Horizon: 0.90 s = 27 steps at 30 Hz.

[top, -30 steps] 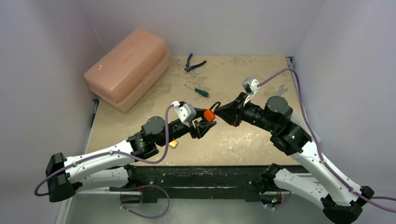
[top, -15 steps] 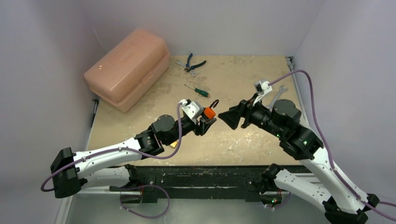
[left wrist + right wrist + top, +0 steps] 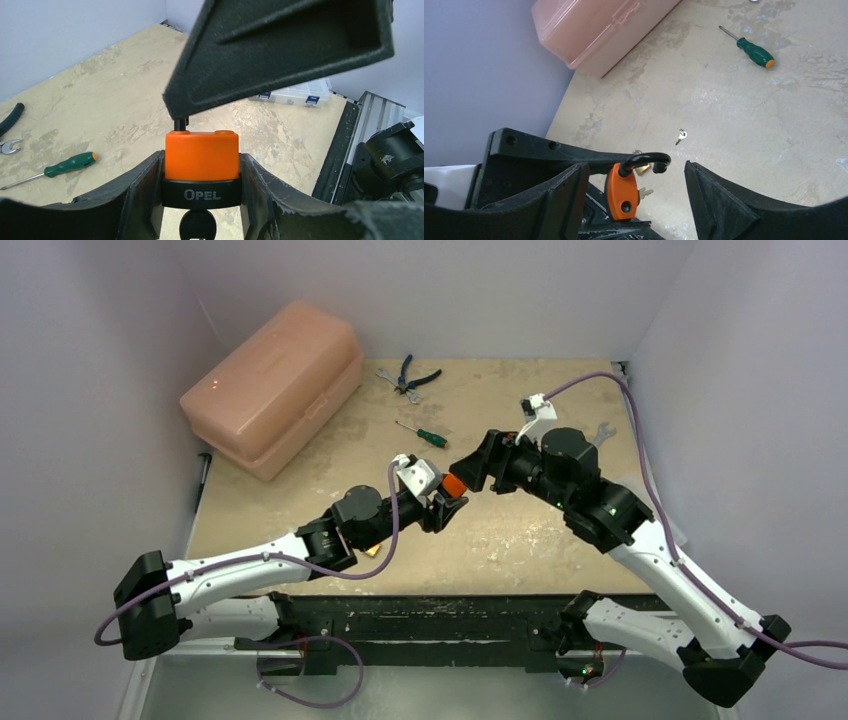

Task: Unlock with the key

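Observation:
An orange padlock [image 3: 201, 155] with a black "OPEL" band sits upright between the fingers of my left gripper [image 3: 201, 156], which is shut on its sides. The black head of a key [image 3: 197, 226] sticks out beneath the lock body. In the right wrist view the black shackle [image 3: 646, 161] is raised and swung aside, its free end clear of the hole in the body [image 3: 621, 195]. My right gripper [image 3: 634, 167] is open, one finger on each side of the shackle and not touching it. From above, the right gripper [image 3: 470, 465] meets the left gripper [image 3: 445, 505] mid-table.
A pink toolbox [image 3: 275, 385] stands at the back left. Pliers [image 3: 412, 375], a green screwdriver [image 3: 425, 435] and a wrench [image 3: 600, 432] lie farther back. A loose silver key [image 3: 681, 135] and a small brass padlock [image 3: 372, 550] lie on the table below the arms.
My right gripper opened, drew back from the padlock, then came forward and leftward over the shackle. The left arm carried the padlock slightly to the right, still gripping it.

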Each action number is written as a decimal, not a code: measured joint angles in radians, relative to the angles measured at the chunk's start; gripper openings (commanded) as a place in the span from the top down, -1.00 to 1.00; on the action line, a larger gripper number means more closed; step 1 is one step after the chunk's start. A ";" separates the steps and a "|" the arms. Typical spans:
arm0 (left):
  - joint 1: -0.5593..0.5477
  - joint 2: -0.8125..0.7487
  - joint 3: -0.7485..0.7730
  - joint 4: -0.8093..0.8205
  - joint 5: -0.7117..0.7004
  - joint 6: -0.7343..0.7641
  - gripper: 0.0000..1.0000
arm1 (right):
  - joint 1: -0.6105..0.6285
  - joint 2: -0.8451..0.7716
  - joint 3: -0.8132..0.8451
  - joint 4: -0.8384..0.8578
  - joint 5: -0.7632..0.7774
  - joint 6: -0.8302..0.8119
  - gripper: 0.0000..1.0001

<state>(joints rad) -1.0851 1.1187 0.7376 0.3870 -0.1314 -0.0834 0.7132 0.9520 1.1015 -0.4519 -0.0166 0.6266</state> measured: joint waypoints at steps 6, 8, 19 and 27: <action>0.000 0.012 0.000 0.015 0.006 0.000 1.00 | 0.000 0.021 0.013 0.031 -0.002 0.021 -0.51; 0.000 0.017 0.000 0.019 0.007 0.000 1.00 | 0.000 0.026 0.013 0.038 -0.004 0.026 -0.50; -0.002 0.041 0.000 0.061 0.030 -0.002 1.00 | -0.003 0.030 0.013 0.090 -0.024 0.040 -0.41; -0.003 0.045 0.000 0.068 0.049 -0.004 1.00 | -0.005 0.038 0.005 0.135 -0.055 0.048 -0.18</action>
<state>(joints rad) -1.0878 1.1633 0.7376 0.4553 -0.0822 -0.0872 0.7086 0.9901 1.1061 -0.3164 -0.0711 0.6743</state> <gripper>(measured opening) 0.512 0.629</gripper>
